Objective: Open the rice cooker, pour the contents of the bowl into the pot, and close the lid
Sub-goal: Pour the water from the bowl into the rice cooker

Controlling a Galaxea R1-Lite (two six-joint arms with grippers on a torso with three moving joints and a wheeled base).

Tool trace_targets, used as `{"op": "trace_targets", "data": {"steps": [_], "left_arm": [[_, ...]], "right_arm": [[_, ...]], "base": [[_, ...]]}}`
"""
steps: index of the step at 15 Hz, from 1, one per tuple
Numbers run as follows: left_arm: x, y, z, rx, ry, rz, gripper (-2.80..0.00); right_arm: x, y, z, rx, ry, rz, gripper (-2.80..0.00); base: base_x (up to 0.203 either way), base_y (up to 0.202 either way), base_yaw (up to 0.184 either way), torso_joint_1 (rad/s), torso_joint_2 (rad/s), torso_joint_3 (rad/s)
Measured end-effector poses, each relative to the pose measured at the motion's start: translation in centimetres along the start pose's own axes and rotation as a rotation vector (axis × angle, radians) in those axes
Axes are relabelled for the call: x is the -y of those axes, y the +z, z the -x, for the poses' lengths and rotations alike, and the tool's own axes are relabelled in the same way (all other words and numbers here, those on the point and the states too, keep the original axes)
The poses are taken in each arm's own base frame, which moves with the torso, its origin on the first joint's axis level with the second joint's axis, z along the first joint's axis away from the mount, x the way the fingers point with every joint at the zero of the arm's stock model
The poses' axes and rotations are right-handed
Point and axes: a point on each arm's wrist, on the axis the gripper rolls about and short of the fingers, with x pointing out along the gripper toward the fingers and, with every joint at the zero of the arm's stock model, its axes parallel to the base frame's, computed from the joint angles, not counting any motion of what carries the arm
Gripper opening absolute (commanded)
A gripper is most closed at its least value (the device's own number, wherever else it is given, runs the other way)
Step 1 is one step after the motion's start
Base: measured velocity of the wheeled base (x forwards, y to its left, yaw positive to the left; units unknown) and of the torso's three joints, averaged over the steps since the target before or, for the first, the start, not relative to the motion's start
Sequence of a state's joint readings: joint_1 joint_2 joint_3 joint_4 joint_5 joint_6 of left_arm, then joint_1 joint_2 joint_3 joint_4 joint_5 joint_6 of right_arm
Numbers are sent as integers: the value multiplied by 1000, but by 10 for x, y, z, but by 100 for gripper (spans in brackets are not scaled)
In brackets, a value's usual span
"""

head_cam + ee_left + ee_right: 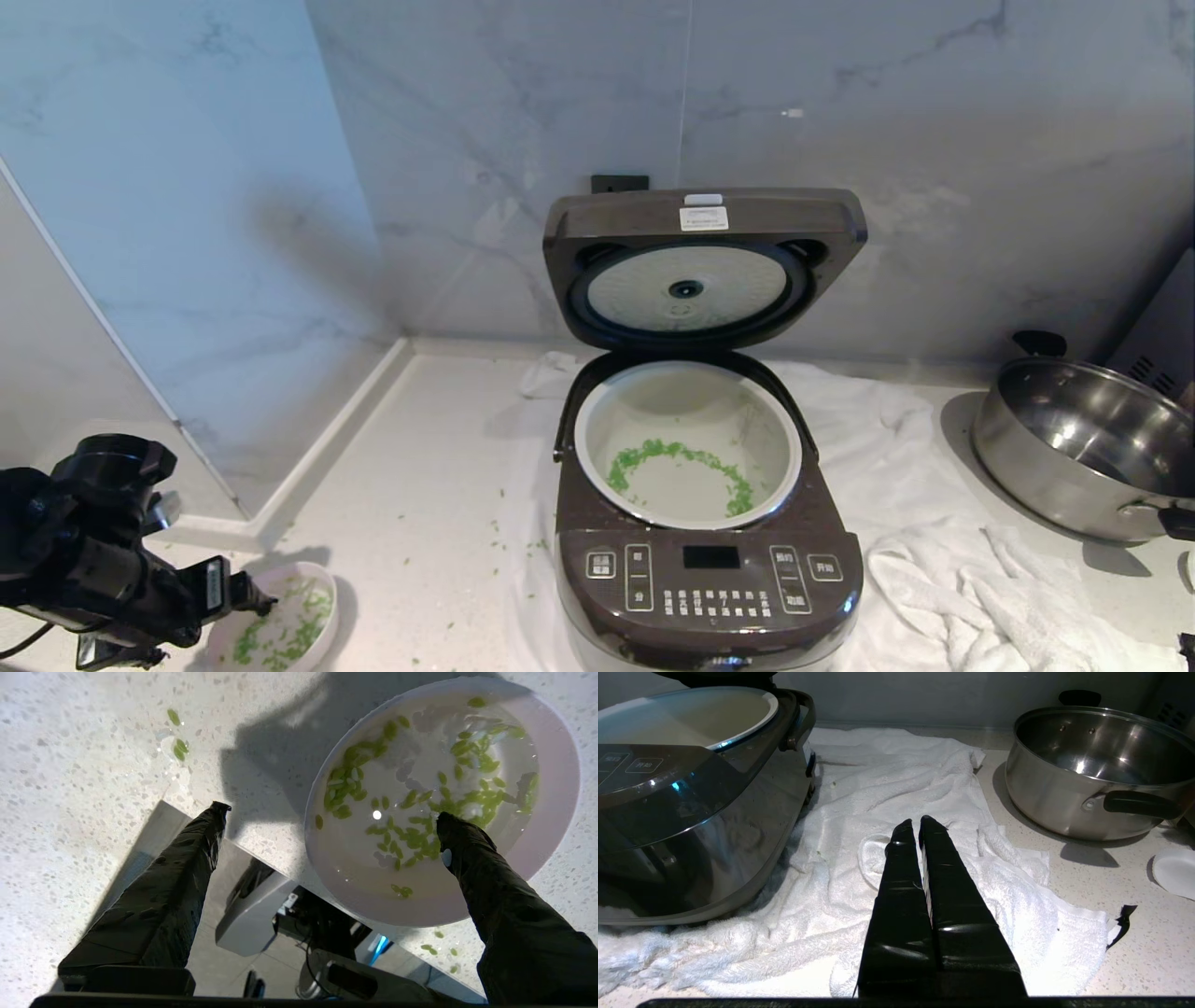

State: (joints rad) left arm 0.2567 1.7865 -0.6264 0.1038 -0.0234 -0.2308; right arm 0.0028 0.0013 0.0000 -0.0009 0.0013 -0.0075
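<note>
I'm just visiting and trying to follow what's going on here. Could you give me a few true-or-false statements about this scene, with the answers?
1. The lid of the rice cooker stands open. True.
2. The pot is empty. False: green bits lie in it.
3. The left gripper is clamped on the bowl. False: its fingers are spread, the bowl rests on the counter.
4. The right gripper is shut over a white towel. True.
5. The steel pan sits left of the cooker. False: right.
</note>
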Motion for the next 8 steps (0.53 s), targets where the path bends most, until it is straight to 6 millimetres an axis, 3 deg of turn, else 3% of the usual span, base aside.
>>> {"op": "trace_targets", "data": {"steps": [8], "left_arm": [[-2,6,-32,-8,32,9,0]], "right_arm": [[0,0,0,0,0,0,-280]], "base": [[0,0,0,0,0,0]]}}
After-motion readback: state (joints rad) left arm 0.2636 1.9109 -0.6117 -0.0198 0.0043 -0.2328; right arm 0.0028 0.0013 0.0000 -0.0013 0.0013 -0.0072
